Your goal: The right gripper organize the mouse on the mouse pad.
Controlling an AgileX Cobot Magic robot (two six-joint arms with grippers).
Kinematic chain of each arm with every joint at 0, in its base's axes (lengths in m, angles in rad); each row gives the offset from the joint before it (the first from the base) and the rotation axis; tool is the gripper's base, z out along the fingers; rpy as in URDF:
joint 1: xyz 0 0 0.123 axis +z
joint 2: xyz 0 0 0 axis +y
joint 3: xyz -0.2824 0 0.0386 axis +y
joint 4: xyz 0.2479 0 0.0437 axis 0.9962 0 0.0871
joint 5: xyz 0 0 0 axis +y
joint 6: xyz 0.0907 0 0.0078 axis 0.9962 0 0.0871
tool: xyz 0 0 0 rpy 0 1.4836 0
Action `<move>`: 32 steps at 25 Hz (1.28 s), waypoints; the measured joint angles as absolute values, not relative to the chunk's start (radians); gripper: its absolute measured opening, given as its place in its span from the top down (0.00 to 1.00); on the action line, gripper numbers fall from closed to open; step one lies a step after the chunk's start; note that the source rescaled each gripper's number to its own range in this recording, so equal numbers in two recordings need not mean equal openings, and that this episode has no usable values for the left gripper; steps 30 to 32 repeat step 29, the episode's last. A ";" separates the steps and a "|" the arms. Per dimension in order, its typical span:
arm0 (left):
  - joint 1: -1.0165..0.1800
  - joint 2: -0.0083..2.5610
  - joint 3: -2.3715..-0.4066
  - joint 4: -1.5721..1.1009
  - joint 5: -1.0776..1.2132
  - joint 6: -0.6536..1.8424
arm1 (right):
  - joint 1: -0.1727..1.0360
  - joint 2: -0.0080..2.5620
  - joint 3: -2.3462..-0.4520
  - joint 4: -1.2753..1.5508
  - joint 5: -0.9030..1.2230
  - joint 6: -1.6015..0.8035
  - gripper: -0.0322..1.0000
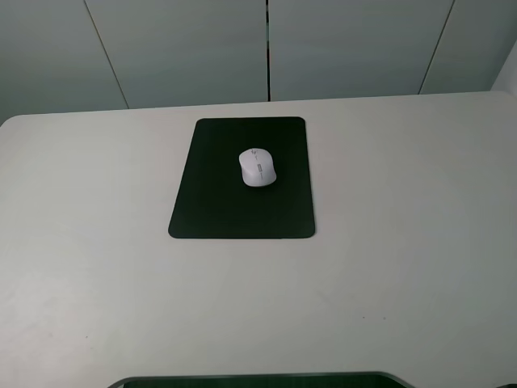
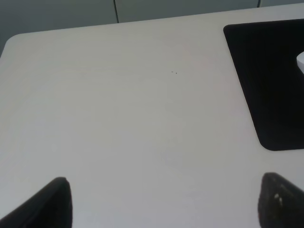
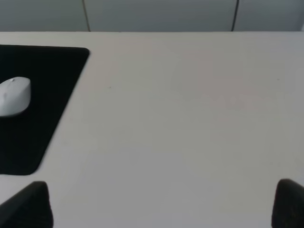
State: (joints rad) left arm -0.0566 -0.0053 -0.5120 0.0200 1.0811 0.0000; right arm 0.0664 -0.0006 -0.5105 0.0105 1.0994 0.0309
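The white mouse (image 1: 257,168) rests on the black mouse pad (image 1: 218,202), toward the pad's far right part. The right wrist view shows the mouse (image 3: 14,96) on the pad (image 3: 33,123) well away from my right gripper (image 3: 164,204), whose fingertips (image 3: 28,206) stand wide apart, open and empty. The left wrist view shows a corner of the pad (image 2: 270,85) and a sliver of the mouse (image 2: 300,62). My left gripper (image 2: 166,204) is open and empty above bare table. Neither arm shows in the exterior view.
The pale table (image 1: 388,242) spreads around the pad. Grey wall panels (image 1: 266,48) stand behind its far edge. A dark curved edge (image 1: 258,380) lies along the near side of the table.
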 joint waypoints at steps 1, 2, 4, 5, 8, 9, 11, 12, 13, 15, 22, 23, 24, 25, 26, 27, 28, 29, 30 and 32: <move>-0.057 -0.005 -0.512 0.020 1.081 0.000 | 0.058 -0.001 -0.510 0.011 1.099 0.031 0.00; -0.057 -0.005 -0.512 0.020 1.081 0.000 | 0.056 -0.001 -0.510 0.011 1.099 0.031 0.00; -0.057 -0.005 -0.512 0.020 1.081 0.000 | 0.056 -0.001 -0.510 0.011 1.099 0.033 0.00; -0.057 -0.005 -0.512 0.020 1.081 0.000 | 0.056 -0.001 -0.510 0.011 1.099 0.033 0.00; -0.057 -0.005 -0.512 0.020 1.081 0.000 | 0.052 -0.001 -0.510 0.011 1.099 0.033 0.00; -0.057 -0.005 -0.512 0.020 1.081 0.000 | 0.052 -0.001 -0.510 0.011 1.099 0.033 0.00; -0.057 -0.005 -0.512 0.020 1.081 0.000 | 0.052 -0.001 -0.510 0.011 1.099 0.033 0.00; -0.057 -0.005 -0.512 0.020 1.081 0.000 | 0.052 -0.001 -0.510 0.011 1.099 0.033 0.00; -0.057 -0.005 -0.512 0.020 1.081 0.000 | 0.052 -0.001 -0.510 0.011 1.099 0.033 0.00; -0.057 -0.005 -0.512 0.020 1.081 0.000 | 0.052 -0.001 -0.510 0.011 1.099 0.033 0.00; -0.057 -0.005 -0.512 0.020 1.081 0.000 | 0.052 -0.001 -0.510 0.011 1.099 0.033 0.00; -0.057 -0.005 -0.512 0.020 1.081 0.000 | 0.052 -0.001 -0.510 0.011 1.099 0.033 0.00; -0.057 -0.005 -0.512 0.020 1.081 0.000 | 0.052 -0.001 -0.510 0.011 1.099 0.033 0.00; -0.057 -0.005 -0.512 0.020 1.081 0.000 | 0.052 -0.001 -0.510 0.011 1.099 0.033 0.00; -0.057 -0.005 -0.512 0.020 1.081 0.000 | 0.052 -0.001 -0.510 0.011 1.099 0.033 0.00; -0.057 -0.005 -0.512 0.020 1.081 0.000 | 0.052 -0.001 -0.510 0.011 1.099 0.033 0.00; -0.057 -0.005 -0.512 0.020 1.081 0.000 | 0.052 -0.001 -0.510 0.011 1.099 0.033 0.00; -0.057 -0.005 -0.512 0.020 1.081 0.000 | 0.052 -0.001 -0.510 0.011 1.099 0.033 0.00; -0.057 -0.005 -0.512 0.020 1.081 0.000 | 0.052 -0.001 -0.510 0.011 1.099 0.033 0.00; -0.057 -0.005 -0.512 0.020 1.081 0.000 | 0.052 -0.001 -0.510 0.011 1.099 0.033 0.00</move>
